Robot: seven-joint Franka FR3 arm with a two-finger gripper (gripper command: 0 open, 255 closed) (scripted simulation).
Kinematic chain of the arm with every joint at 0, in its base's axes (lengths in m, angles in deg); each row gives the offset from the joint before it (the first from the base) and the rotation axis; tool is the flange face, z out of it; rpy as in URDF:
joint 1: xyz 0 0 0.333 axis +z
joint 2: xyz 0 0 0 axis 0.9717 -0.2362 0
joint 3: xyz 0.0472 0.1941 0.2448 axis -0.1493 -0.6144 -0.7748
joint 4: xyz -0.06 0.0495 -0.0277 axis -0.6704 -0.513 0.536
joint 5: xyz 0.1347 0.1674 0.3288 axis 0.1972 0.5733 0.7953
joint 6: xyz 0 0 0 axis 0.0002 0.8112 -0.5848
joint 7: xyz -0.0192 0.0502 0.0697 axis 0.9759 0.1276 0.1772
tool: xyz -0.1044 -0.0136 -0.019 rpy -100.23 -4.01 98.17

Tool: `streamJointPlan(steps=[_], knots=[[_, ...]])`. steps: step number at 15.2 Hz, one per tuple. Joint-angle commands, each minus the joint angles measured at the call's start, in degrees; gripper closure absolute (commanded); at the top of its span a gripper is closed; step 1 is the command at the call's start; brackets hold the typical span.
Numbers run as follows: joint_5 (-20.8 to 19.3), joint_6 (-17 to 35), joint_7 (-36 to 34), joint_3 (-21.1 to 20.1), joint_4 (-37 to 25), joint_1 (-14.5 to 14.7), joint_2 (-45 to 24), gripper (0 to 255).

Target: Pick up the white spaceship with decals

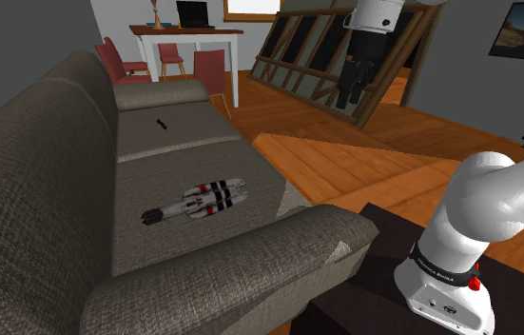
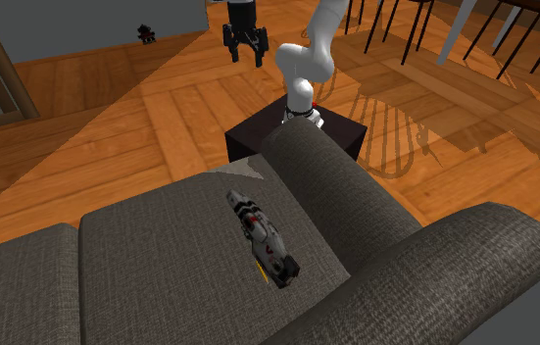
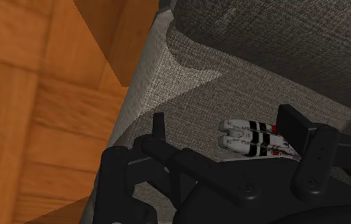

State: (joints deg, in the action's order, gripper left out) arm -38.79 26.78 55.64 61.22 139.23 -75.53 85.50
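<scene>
A white spaceship (image 1: 198, 202) with black and red decals lies flat on the grey sofa's seat cushion (image 1: 169, 157), close to the armrest. It also shows in the second exterior view, spaceship (image 2: 263, 240), lying front to back on the cushion. My gripper (image 1: 350, 99) hangs high in the air, well away from the ship and off past the sofa's front edge. Its fingers stand apart with nothing between them, gripper (image 2: 244, 54). Looking along the gripper (image 3: 227, 127), the spaceship (image 3: 253, 140) lies far below, near one finger (image 3: 295, 124).
The sofa armrest (image 1: 250, 266) rises between the dark stand (image 1: 507, 295) and the seat. A small black object (image 1: 162, 123) lies on the far cushion. A slanted wooden railing (image 1: 317, 57), a table (image 1: 185, 33) and red chairs (image 1: 210, 71) stand beyond, on a wooden floor (image 2: 111, 108).
</scene>
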Motion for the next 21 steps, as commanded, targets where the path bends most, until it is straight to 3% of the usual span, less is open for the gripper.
streamJointPlan(steps=[1,11,21], knots=[[0.0,0.0,0.0,0.0,0.0,0.0,0.0,0],[-0.5,10.7,13.7,-0.3,-8.8,6.9,-22.0,0],[-1.3,15.8,25.3,-3.3,-22.2,12.0,-42.7,0]])
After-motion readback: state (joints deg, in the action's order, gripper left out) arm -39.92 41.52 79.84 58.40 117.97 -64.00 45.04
